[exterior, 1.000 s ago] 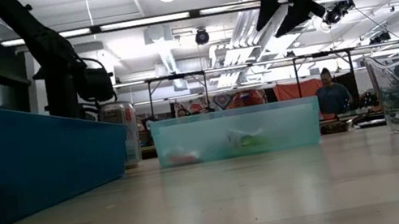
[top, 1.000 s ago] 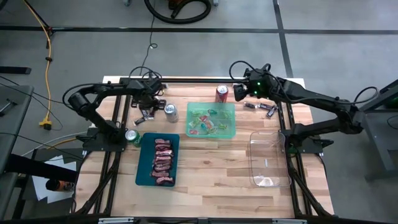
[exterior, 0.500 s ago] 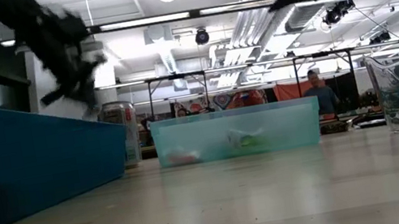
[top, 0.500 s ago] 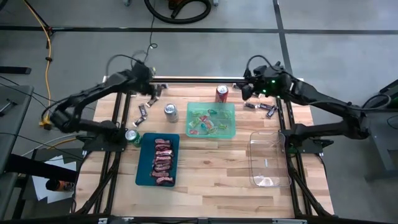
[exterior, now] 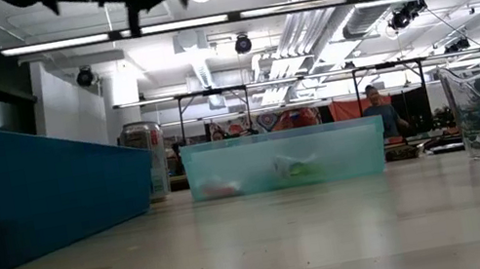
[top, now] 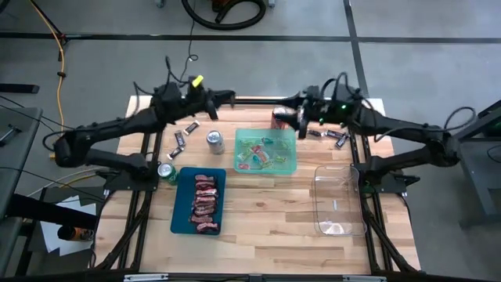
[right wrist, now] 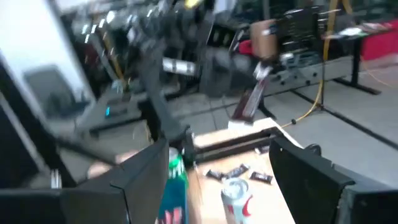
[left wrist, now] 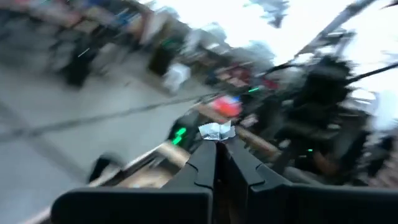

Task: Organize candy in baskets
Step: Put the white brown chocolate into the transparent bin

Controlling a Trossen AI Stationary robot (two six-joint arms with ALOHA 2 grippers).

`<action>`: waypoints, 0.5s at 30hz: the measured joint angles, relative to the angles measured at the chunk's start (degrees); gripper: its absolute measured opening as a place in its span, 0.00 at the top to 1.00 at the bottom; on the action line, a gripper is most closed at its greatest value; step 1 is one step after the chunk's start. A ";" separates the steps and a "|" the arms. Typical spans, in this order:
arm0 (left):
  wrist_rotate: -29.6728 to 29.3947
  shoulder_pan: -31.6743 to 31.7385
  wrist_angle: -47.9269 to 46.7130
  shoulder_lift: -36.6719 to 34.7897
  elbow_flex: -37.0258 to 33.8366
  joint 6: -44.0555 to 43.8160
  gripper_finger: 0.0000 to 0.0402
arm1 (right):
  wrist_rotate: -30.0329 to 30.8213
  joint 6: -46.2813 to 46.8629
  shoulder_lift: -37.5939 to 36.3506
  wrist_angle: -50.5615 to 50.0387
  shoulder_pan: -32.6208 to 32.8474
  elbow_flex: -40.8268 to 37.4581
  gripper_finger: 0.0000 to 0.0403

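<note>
Found left gripper (top: pixel 227 97) raised over the table's far edge, upper centre of the high view. In the left wrist view, noted its fingers (left wrist: pixel 205 158) clenched on a small dark-wrapped candy (left wrist: pixel 216 130) with silvery ends, pinched at the very tips, wrapper ends flaring above them. Could not determine the candy's long axis from the crumpled wrapper.

Found right gripper (top: pixel 300 119) right of centre in the high view, just beside a red can (top: pixel 279 117), fingers spread wide and grasping nothing.

Located the baskets lower in the high view: green basket (top: pixel 291 135) at centre with mixed bright candies, teal basket (top: pixel 175 205) lower left with a row of red-wrapped candies, clear basket (top: pixel 322 174) lower right, showing no candy. Logged loose dark bars (top: pixel 180 139) on the bare wood left of a silver can (top: pixel 214 141), and more loose bars (top: pixel 340 140) right of the green basket.

Key relation: held candy up and left of the green basket's near corner, well apart from the teal and clear baskets. Judged the green basket nearest to the left gripper; reaching it calls for travel down and right in the high view, then a release over the interior. Unable to confirm from the wrapper which basket suits. Risk judged: tip-only grip, possible slip in transit; silver can close to the path.
</note>
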 joint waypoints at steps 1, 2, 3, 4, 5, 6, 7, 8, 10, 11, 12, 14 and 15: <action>0.53 -1.23 3.43 1.19 0.00 1.56 1.00 | -0.01 -1.91 0.94 0.08 0.84 0.00 0.32; 1.72 -2.23 6.44 2.34 0.02 2.50 1.00 | -0.05 -3.24 1.79 0.24 1.49 0.00 0.32; 2.81 -2.95 8.83 3.42 0.02 2.59 1.00 | -0.02 -3.97 2.50 0.24 1.99 -0.02 0.32; 3.28 -3.44 10.83 4.50 0.02 1.92 1.00 | 0.16 -4.30 3.24 0.70 2.36 -0.02 0.32; 3.41 -3.83 12.21 5.53 0.02 0.89 1.00 | 0.97 -4.32 3.86 1.50 2.67 -0.02 0.32; 3.41 -4.19 13.55 6.62 0.02 0.14 1.00 | 2.09 -4.29 4.34 1.96 2.94 -0.02 0.32; 3.35 -4.54 14.57 7.60 0.02 -0.49 1.00 | 3.54 -4.32 4.97 2.90 3.23 -0.02 0.32; 3.35 -4.95 15.99 8.57 0.02 -0.85 1.00 | 4.98 -4.45 5.52 3.39 3.55 -0.02 0.32; 3.89 -5.72 18.12 10.44 0.52 -1.35 1.00 | 7.28 -4.86 6.44 3.84 3.95 -0.02 0.32; 4.35 -6.09 18.68 11.30 1.04 -1.54 1.00 | 7.54 -4.87 6.93 4.38 4.06 -0.02 0.32; 4.53 -6.41 19.06 12.16 1.71 -1.58 1.00 | 7.53 -4.79 7.35 5.12 4.20 -0.02 0.32; 4.63 -6.96 19.25 13.85 3.31 -1.58 1.00 | 7.27 -4.36 8.27 6.40 4.56 -0.02 0.32; 4.93 -7.16 19.20 14.64 4.14 -1.40 1.00 | 7.27 -4.34 8.73 7.09 4.79 -0.02 0.32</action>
